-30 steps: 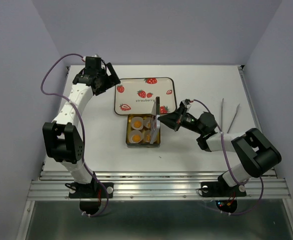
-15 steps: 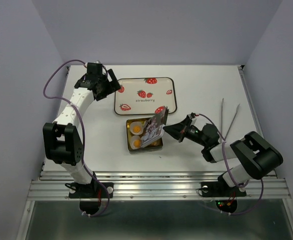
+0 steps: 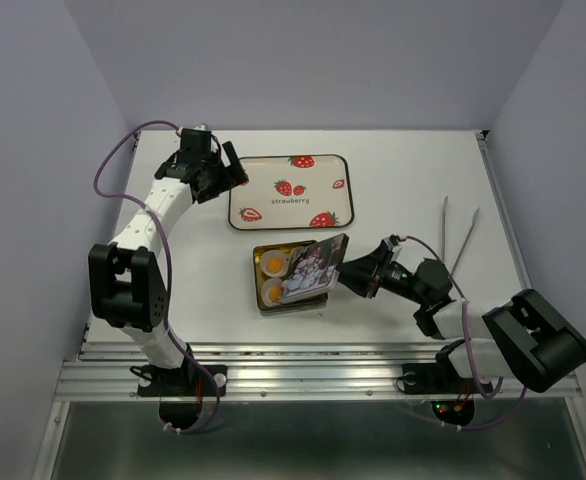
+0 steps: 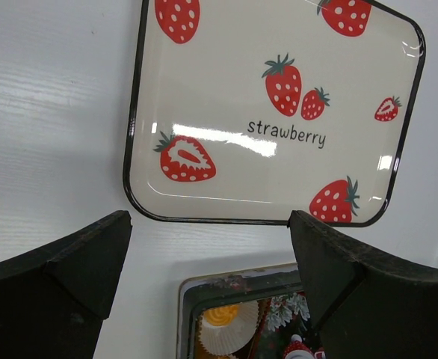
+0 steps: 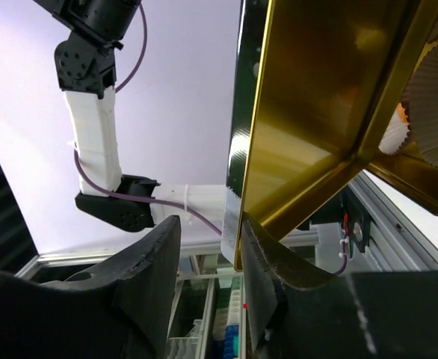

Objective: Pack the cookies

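A gold tin [image 3: 257, 275] holds cookies in white paper cups. Two orange-yellow cookies [image 3: 272, 263] show in its left column; the rest are hidden under the lid. The Christmas-printed lid [image 3: 313, 266] leans low over the tin's right half. My right gripper [image 3: 349, 268] is at the lid's right edge. In the right wrist view the lid's gold inside [image 5: 316, 97] has its rim between my right gripper's [image 5: 210, 224] open fingers, touching one finger. My left gripper [image 3: 223, 170] hovers open and empty by the tray's left end. Its view [image 4: 210, 221] shows one cookie [image 4: 220, 315] in the tin [image 4: 185, 299].
A cream strawberry-print tray [image 3: 291, 190] lies just behind the tin and also fills the left wrist view [image 4: 279, 97]. Two thin metal rods [image 3: 460, 235] lie on the table at the right. A paper cup [image 5: 436, 97] shows beside the lid.
The lid has tipped from upright to leaning low over the tin. My right gripper has moved down and nearer with it. My left gripper has shifted slightly right.
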Action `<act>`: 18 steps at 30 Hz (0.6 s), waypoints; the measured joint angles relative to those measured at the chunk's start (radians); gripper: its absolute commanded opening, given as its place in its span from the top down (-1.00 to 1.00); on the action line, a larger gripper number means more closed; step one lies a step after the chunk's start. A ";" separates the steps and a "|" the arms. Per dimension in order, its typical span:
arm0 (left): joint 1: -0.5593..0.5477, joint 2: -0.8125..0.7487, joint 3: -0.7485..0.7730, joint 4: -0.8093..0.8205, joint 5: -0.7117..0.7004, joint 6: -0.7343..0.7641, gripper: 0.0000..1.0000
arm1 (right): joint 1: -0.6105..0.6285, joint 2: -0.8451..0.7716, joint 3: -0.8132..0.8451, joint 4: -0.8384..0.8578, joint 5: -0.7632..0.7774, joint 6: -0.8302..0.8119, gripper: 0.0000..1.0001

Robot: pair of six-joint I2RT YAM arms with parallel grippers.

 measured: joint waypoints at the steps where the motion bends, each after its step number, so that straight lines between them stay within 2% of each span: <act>1: -0.001 0.000 0.000 0.003 0.000 0.002 -0.98 | -0.004 -0.013 -0.002 -0.015 -0.002 -0.006 0.11; 5: -0.006 0.012 0.000 0.008 0.001 0.007 -0.98 | -0.035 -0.042 -0.008 -0.092 -0.023 -0.026 0.07; 14: -0.011 0.056 0.001 0.010 0.002 0.011 -0.98 | -0.113 -0.124 0.012 -0.464 -0.118 -0.137 -0.01; 18: -0.021 0.066 0.001 0.010 0.002 0.011 -0.98 | -0.120 -0.106 0.097 -0.673 -0.171 -0.249 -0.01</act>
